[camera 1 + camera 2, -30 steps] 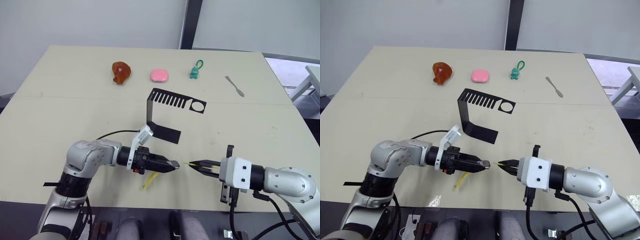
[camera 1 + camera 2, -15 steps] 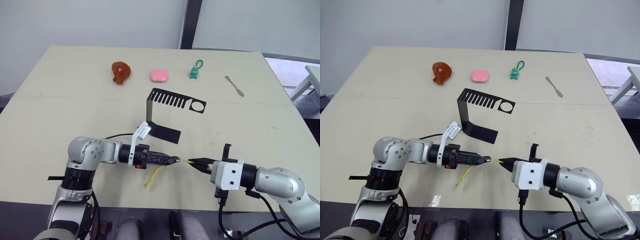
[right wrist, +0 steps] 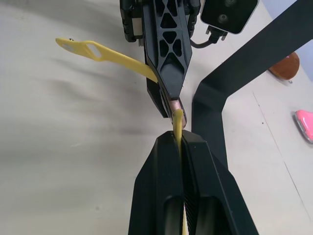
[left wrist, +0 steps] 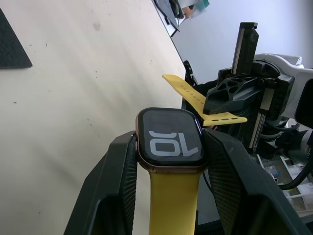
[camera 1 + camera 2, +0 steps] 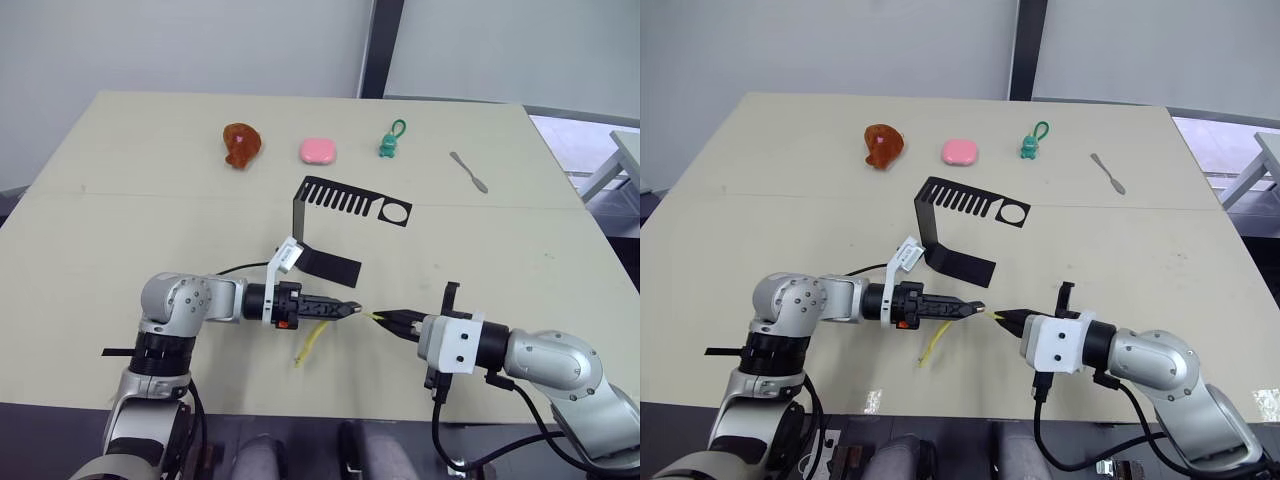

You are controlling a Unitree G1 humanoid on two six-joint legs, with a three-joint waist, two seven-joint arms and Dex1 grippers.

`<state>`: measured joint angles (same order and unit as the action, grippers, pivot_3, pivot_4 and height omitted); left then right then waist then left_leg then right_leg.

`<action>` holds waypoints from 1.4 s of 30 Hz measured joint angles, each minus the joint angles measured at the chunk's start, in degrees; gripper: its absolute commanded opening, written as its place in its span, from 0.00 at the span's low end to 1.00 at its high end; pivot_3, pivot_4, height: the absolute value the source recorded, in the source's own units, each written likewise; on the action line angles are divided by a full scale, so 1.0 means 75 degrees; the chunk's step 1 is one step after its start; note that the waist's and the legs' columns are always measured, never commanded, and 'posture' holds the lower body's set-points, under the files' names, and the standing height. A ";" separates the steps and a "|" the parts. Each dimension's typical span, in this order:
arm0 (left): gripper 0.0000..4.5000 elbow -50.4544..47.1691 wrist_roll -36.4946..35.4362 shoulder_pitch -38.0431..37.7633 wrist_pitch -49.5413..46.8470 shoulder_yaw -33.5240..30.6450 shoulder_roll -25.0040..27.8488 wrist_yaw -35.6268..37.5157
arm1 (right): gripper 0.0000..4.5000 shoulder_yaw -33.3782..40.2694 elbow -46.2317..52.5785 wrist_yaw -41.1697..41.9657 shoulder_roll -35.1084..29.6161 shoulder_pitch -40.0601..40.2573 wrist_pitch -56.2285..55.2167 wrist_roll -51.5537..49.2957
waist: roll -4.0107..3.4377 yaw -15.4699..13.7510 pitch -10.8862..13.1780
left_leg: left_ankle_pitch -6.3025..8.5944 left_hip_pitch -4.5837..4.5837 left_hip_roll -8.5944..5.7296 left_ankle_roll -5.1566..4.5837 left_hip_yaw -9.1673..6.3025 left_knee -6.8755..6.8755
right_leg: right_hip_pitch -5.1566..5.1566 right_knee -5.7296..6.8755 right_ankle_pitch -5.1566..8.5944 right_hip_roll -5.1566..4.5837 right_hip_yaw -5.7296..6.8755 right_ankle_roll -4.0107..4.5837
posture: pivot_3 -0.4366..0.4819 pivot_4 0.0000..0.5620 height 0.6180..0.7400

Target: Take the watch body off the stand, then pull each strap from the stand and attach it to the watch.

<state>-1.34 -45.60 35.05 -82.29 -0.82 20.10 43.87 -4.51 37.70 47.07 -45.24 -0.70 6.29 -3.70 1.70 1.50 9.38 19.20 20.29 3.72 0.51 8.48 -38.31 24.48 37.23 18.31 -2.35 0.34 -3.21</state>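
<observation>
Yellow rubber hangs from the watch body (image 4: 168,142) that my left hand (image 5: 348,309) pinches by its two sides, so one strap (image 5: 308,343) looks already joined and trails down toward the table (image 5: 120,220). My right hand (image 5: 385,318) is clamped narrow on the second strap (image 3: 177,122), flat between its fingers (image 3: 159,196), with the free end pointing at the watch. In the right wrist view that tip stands right at the edge of the watch, touching or nearly so; I cannot tell whether it has entered the slot. The stand (image 5: 335,215) sits bare farther back on the table, apart from both hands, its comb arm and ring carrying nothing. So, as I judge it, the watch is off, both straps are pulled, one is attached, and what is left is seating this last strap in the open side of the case.
</observation>
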 measured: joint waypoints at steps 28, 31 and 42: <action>0.35 0.0010 -0.0147 0.0034 0.0148 -0.0039 -0.0021 -0.0062 | 0.00 0.0057 -0.0150 0.0002 0.0111 -0.0043 0.0172 0.0269 | 0.0000 0.0002 0.0000 | 0.0000 -0.0002 -0.0001 0.0001 0.0001 -0.0005 | 0.0001 0.0013 0.0001 -0.0001 -0.0001 0.0001 | 0.48 0.27 1.00; 0.35 0.0009 -0.0147 0.0031 0.0153 -0.0020 -0.0020 -0.0062 | 0.00 0.0057 -0.0141 0.0002 0.0111 -0.0098 0.0185 0.0266 | 0.0000 0.0001 0.0000 | 0.0000 -0.0002 -0.0001 0.0001 0.0001 -0.0006 | 0.0001 0.0014 0.0001 -0.0001 -0.0001 0.0001 | 0.48 0.27 1.00; 0.35 0.0010 -0.0148 0.0031 0.0154 -0.0019 -0.0039 -0.0065 | 0.00 0.0057 -0.0087 0.0002 0.0112 -0.0142 0.0217 0.0193 | 0.0000 0.0002 0.0000 | 0.0000 -0.0002 -0.0001 0.0001 0.0001 -0.0007 | 0.0001 0.0014 0.0001 -0.0001 -0.0001 0.0002 | 0.48 0.27 1.00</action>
<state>-1.27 -46.71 35.28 -81.14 -0.96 19.80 43.38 -4.08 37.05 47.09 -44.40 -1.77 7.92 -2.25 1.70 1.51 9.38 19.20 20.27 3.72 0.52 8.48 -38.36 24.49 37.34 18.32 -2.36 0.34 -3.19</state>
